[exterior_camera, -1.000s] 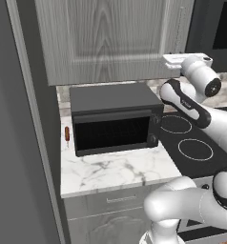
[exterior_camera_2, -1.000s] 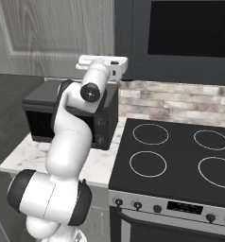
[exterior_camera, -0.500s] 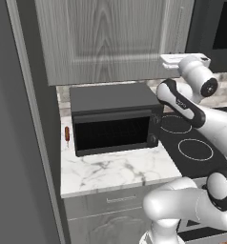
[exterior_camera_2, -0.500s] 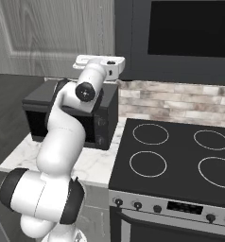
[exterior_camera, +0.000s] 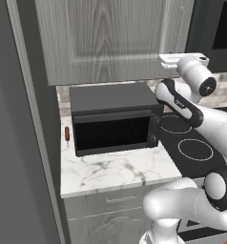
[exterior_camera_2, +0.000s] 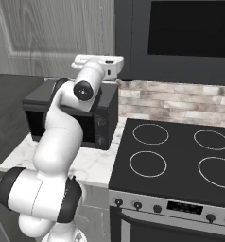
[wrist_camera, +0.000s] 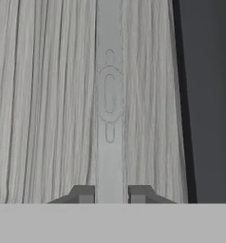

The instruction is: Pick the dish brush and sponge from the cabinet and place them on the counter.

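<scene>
Flat, even rendered light, soft shadow under the toaster oven (exterior_camera: 113, 125), slightly blurry hand view

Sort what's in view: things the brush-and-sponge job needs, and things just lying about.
Job: cabinet, door shut; its handle, gripper shut on it; counter.
Lying about: toaster oven, orange stick, stovetop.

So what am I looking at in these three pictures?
A white robot arm in a computer-drawn kitchen. Two pictures come from cameras behind it, left and right; the third looks along its claw. The claw has shut on the cabinet's upright door handle; the door is still closed. On the marble counter stand a black toaster oven and, beside it, a small orange-red stick. A black stovetop sits to the right.
</scene>
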Tool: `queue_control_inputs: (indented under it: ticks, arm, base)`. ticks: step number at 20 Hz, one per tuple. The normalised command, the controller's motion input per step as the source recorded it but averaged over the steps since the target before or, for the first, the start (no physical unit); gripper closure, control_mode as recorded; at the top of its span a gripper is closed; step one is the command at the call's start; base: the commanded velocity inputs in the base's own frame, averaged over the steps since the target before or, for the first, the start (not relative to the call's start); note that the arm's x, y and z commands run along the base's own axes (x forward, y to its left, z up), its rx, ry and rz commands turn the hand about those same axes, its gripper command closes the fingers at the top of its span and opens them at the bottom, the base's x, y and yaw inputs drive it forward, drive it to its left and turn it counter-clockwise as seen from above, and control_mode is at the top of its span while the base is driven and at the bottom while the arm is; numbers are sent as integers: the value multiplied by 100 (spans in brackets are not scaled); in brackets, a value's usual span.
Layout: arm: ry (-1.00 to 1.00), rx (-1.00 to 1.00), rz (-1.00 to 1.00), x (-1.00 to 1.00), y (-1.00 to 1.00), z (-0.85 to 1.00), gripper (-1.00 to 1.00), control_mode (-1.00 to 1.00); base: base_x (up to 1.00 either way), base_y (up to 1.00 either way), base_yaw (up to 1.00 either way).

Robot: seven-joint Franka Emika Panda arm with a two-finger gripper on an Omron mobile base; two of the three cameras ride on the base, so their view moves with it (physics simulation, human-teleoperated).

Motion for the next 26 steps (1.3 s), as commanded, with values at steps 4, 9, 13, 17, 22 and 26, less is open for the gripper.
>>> queue_control_inputs:
  ticks: [4, 9, 13, 17, 22, 26]
  arm:
    - [13, 0, 0, -10, 6, 27, 100, -100]
    - [17, 0, 0, -30, 0, 38, 100, -100]
    - [14, 1, 0, -52, 0, 34, 100, -100]
    - [5, 0, -3, -67, -2, 28, 100, -100]
    - [0, 0, -5, -75, -1, 27, 100, -100]
    - [0, 0, -6, -81, 0, 25, 100, -100]
  base:
    - [0, 0, 0]
    - [0, 0, 0]
    - [0, 0, 0]
    - [0, 0, 0]
    - [0, 0, 0]
    - [0, 0, 0]
